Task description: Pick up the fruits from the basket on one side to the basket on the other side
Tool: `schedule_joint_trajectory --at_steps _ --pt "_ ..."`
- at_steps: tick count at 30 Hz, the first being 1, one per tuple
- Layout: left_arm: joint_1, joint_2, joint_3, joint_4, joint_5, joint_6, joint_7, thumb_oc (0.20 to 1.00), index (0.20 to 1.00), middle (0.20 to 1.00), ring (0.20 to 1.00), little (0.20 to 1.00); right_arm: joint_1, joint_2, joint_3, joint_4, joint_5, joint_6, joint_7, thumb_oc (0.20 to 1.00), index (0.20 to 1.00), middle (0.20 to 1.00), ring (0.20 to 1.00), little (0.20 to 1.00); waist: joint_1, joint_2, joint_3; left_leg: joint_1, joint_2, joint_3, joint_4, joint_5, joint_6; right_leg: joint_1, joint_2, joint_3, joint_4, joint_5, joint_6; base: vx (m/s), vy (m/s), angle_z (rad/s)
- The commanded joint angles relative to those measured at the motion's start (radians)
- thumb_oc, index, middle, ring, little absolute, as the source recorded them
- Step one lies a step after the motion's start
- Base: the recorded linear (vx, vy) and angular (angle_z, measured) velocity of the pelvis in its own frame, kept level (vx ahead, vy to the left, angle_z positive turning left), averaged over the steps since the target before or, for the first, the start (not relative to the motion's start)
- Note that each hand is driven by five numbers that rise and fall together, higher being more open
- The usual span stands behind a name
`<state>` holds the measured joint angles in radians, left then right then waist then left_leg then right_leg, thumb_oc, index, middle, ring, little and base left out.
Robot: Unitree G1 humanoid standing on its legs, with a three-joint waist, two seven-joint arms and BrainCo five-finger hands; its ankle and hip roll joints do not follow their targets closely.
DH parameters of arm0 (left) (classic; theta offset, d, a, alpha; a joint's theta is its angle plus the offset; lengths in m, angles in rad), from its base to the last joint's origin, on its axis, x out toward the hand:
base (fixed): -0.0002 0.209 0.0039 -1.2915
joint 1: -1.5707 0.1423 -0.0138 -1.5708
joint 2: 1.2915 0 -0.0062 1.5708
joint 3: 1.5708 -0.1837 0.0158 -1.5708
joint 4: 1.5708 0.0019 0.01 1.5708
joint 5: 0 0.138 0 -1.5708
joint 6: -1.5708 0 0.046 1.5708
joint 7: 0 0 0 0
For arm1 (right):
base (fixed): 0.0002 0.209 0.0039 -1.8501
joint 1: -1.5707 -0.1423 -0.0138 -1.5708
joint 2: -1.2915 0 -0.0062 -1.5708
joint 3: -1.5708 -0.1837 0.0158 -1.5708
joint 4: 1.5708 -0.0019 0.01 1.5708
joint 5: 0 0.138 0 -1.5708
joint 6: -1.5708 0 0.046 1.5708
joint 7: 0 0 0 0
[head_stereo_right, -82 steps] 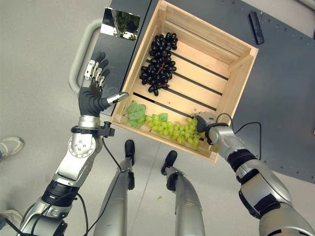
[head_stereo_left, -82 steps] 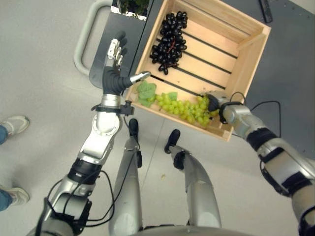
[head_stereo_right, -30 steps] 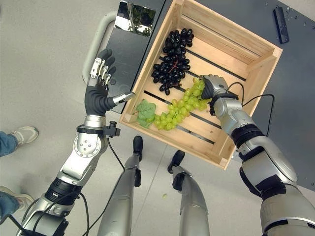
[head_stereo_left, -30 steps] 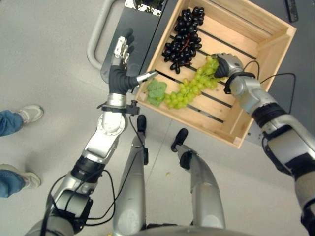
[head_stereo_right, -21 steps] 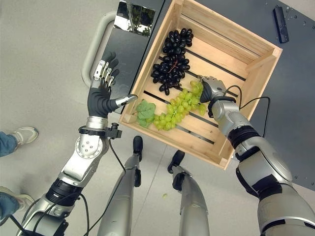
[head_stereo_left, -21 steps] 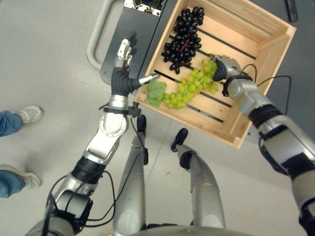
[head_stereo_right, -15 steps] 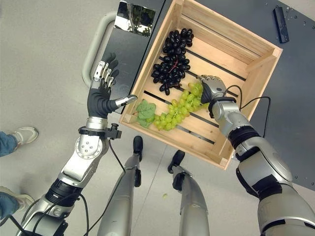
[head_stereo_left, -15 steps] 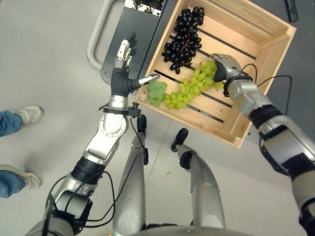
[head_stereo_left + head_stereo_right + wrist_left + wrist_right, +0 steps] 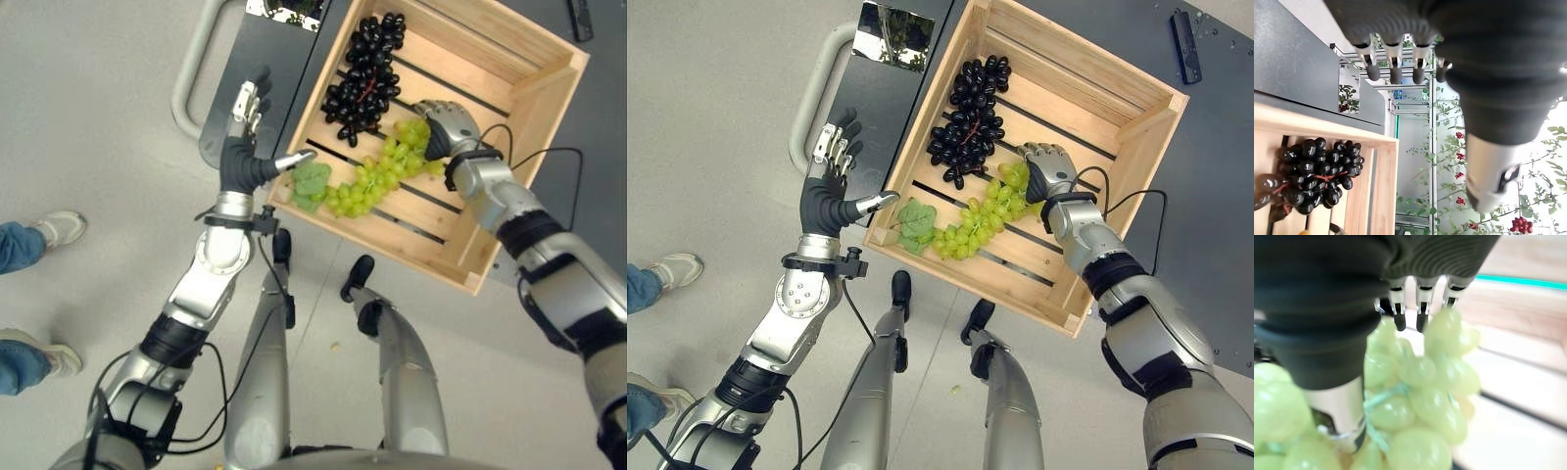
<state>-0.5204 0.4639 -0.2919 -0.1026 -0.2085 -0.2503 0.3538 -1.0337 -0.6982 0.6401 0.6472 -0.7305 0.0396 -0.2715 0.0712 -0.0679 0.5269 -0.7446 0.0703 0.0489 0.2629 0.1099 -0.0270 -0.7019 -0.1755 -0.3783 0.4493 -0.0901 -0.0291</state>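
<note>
A wooden crate (image 9: 1140, 123) holds a black grape bunch (image 9: 965, 113) at its far left and a green grape bunch (image 9: 982, 217) with a leaf (image 9: 911, 219) lying across the slats. My right hand (image 9: 1047, 166) rests over the green bunch's upper end, open. In the right wrist view its straight fingers (image 9: 1420, 316) reach out over the green grapes (image 9: 1422, 399). My left hand (image 9: 826, 196) stands open and upright just outside the crate's left wall, thumb toward the near corner. The left wrist view looks past its fingers (image 9: 1396, 68) to the black grapes (image 9: 1317, 171).
The crate sits on a dark platform (image 9: 1205, 196) with a grey loop handle (image 9: 811, 93) at its left end and a shiny patch (image 9: 888, 35). A small black bar (image 9: 1185, 45) lies at the far right. A person's shoes (image 9: 649, 274) show at the left on the grey floor.
My right hand carried the green bunch from the crate's near edge toward the middle, then straightened its fingers off it. The bunch lies still. The left hand hardly moved.
</note>
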Motion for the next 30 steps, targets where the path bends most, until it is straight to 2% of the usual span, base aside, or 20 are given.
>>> schedule_joint_trajectory --at_steps 1,5,11,18,30 --pt "0.0 0.013 0.015 -0.103 0.055 -0.069 -0.012 1.0 1.0 1.0 1.0 1.0 0.029 -0.099 0.028 -0.064 -0.116 -0.053 -0.036 1.0 1.0 1.0 1.0 1.0 -0.014 0.018 -0.007 0.036 0.008 0.007 0.064 -0.107 -0.014 0.085 -0.061 0.023 -0.141 0.079 0.168 0.01 -0.062 0.01" --pt "-0.012 0.019 -0.001 -0.081 0.046 -0.068 -0.028 1.0 1.0 1.0 1.0 1.0 0.182 -0.117 0.026 -0.155 -0.156 -0.094 -0.019 1.0 1.0 1.0 1.0 1.0 -0.004 0.003 -0.007 0.041 0.001 -0.003 0.054 -0.096 -0.016 0.104 -0.062 0.008 -0.155 0.085 0.173 0.01 -0.039 0.03" --pt "-0.012 0.001 -0.027 -0.083 0.056 -0.057 -0.017 1.0 1.0 1.0 1.0 1.0 0.257 -0.085 0.033 -0.124 -0.144 -0.102 0.004 1.0 1.0 1.0 1.0 1.0 0.004 0.008 -0.007 0.051 -0.006 -0.01 0.047 -0.094 -0.013 0.124 -0.06 -0.002 -0.168 0.093 0.174 -0.01 0.019 0.03" --pt "-0.009 -0.003 -0.028 -0.093 0.078 -0.051 -0.009 1.0 1.0 1.0 1.0 1.0 0.257 -0.05 0.042 -0.084 -0.165 -0.092 -0.002 1.0 1.0 1.0 1.0 1.0 0.0 0.015 -0.007 0.064 -0.007 -0.007 0.015 -0.079 -0.017 0.134 -0.058 -0.003 -0.196 0.103 0.175 0.0 0.014 0.03" --pt "-0.003 -0.021 -0.041 -0.095 0.064 -0.052 -0.003 1.0 1.0 1.0 1.0 1.0 0.122 0.054 0.108 0.076 -0.199 -0.046 -0.007 1.0 1.0 1.0 1.0 1.0 0.018 0.037 -0.007 0.052 -0.013 -0.018 0.017 -0.076 -0.016 0.124 -0.062 -0.008 -0.186 0.098 0.172 0.0 0.0 0.0"
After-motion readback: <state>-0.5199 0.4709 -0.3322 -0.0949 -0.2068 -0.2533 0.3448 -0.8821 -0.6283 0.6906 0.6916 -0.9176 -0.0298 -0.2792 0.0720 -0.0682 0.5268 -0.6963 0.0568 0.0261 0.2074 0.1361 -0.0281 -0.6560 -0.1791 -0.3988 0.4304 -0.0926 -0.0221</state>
